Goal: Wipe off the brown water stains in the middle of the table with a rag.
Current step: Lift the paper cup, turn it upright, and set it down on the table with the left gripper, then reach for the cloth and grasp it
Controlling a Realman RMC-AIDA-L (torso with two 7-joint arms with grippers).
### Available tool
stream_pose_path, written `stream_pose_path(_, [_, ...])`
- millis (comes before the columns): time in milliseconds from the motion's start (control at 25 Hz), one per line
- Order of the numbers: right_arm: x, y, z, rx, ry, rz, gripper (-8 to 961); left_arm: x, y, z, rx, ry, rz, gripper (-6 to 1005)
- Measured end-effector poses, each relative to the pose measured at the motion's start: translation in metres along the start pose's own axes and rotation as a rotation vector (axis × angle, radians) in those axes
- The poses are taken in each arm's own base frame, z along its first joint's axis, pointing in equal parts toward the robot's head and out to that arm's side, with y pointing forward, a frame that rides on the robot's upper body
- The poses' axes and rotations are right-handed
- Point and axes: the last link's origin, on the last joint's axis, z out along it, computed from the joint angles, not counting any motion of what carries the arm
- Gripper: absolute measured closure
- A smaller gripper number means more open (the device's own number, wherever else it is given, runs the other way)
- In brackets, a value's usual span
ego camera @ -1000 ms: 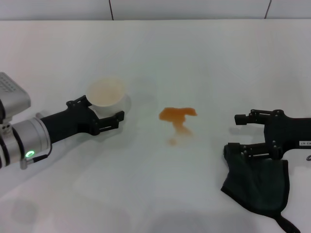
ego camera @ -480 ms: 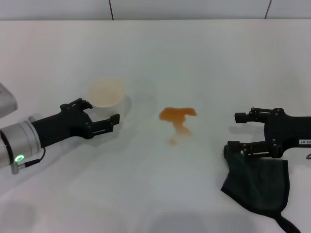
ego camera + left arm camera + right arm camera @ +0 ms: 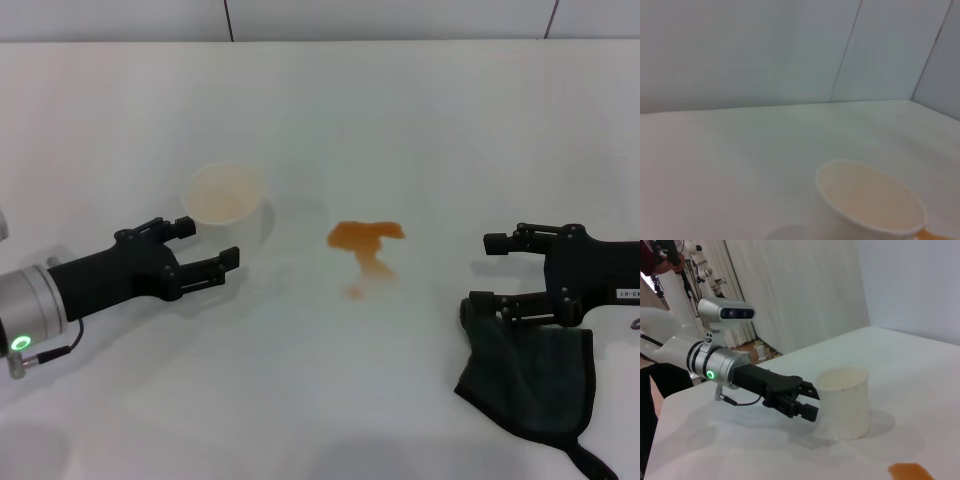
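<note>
The brown water stains (image 3: 365,241) lie mid-table (image 3: 400,110), an orange-brown blotch with a thin tail; an edge also shows in the right wrist view (image 3: 910,471). To the right, the dark rag (image 3: 530,375) lies crumpled on the table. My right gripper (image 3: 481,273) is open just right of the stains, and its nearer finger hangs over the rag's top edge. My left gripper (image 3: 211,243) is open with nothing in it, a little short of the white paper cup (image 3: 225,196). The right wrist view shows the left gripper (image 3: 805,399) beside the cup (image 3: 845,401).
The cup (image 3: 870,200) stands upright, left of the stains. Pale wall panels rise behind the table's far edge. In the right wrist view a second robot and a person's arm stand beyond the table at the upper left.
My left gripper has drawn back from the cup, toward me and to the left, and now stands apart from it. The cup, rag and right gripper have stayed put.
</note>
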Motion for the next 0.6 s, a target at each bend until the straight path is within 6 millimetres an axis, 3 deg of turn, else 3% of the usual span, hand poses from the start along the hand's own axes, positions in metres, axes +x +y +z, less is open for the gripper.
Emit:
stream_pose_path(200, [0.0, 0.0, 0.0, 0.0, 0.0, 0.002, 121, -0.003, 0.003, -0.007, -0.024, -0.005, -0.022, 104])
stream_pose_path(600, [0.001, 0.0, 0.0, 0.003, -0.001, 0.004, 122, -0.004, 0.015, -0.053, -0.123, 0.024, -0.126, 104])
